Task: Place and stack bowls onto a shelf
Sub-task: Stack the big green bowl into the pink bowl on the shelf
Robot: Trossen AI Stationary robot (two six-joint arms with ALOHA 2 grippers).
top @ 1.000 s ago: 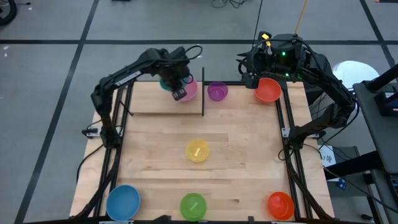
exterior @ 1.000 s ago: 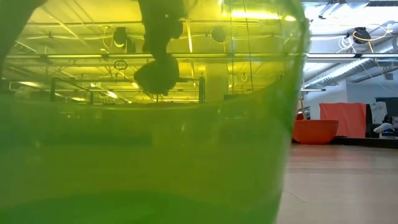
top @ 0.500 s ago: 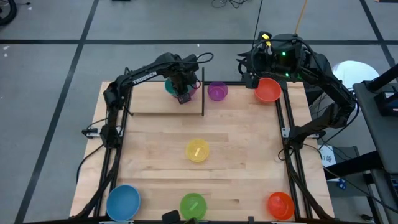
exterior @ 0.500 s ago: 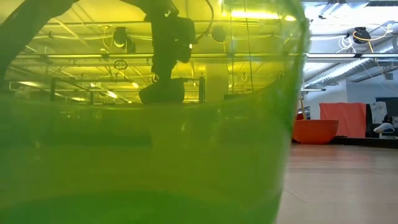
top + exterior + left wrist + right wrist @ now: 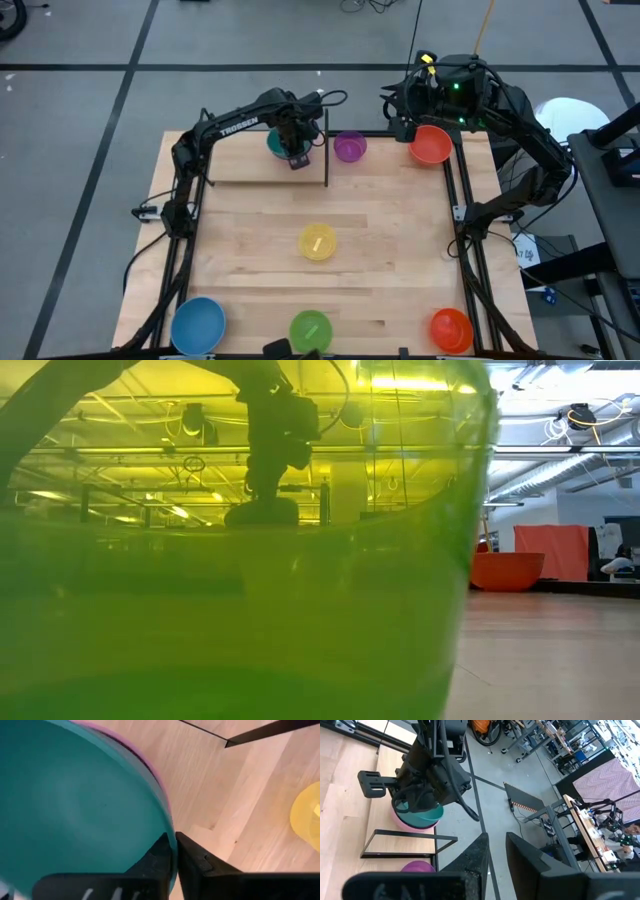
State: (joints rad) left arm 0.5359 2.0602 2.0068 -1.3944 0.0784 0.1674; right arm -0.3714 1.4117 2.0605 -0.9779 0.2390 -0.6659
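My left gripper (image 5: pixel 293 152) is over the shelf (image 5: pixel 240 166) at the table's far edge, shut on the teal bowl (image 5: pixel 275 140). The teal bowl (image 5: pixel 75 805) sits nested in the pink bowl (image 5: pixel 150 762), which rests by its base on the shelf plank. In the right wrist view the same pair shows as teal bowl (image 5: pixel 425 812) over pink bowl (image 5: pixel 412 824). The purple bowl (image 5: pixel 349 147) stands just right of the shelf's black upright rod (image 5: pixel 326 150). My right gripper (image 5: pixel 496 852) waits at the far right, its fingers a narrow gap apart, beside a red bowl (image 5: pixel 431 145). My left gripper pinches the teal bowl's rim (image 5: pixel 167 837) on the side toward the table's near edge, one finger inside the bowl and one outside. The fingers come from above, pointing down. The teal bowl sits upright inside the pink bowl, whose rim shows just below it.
The yellow bowl (image 5: pixel 318 243) stands mid-table. Along the near edge stand the blue bowl (image 5: pixel 198 325), the green bowl (image 5: pixel 310 330) and an orange bowl (image 5: pixel 451 330). The green bowl (image 5: pixel 240 590) fills most of the low view. Black frame rails run down both table sides.
My left gripper has moved down toward the shelf and slightly toward the table's right, staying shut on the teal bowl. The teal bowl has come down from above into the pink bowl, which has stayed on the plank.
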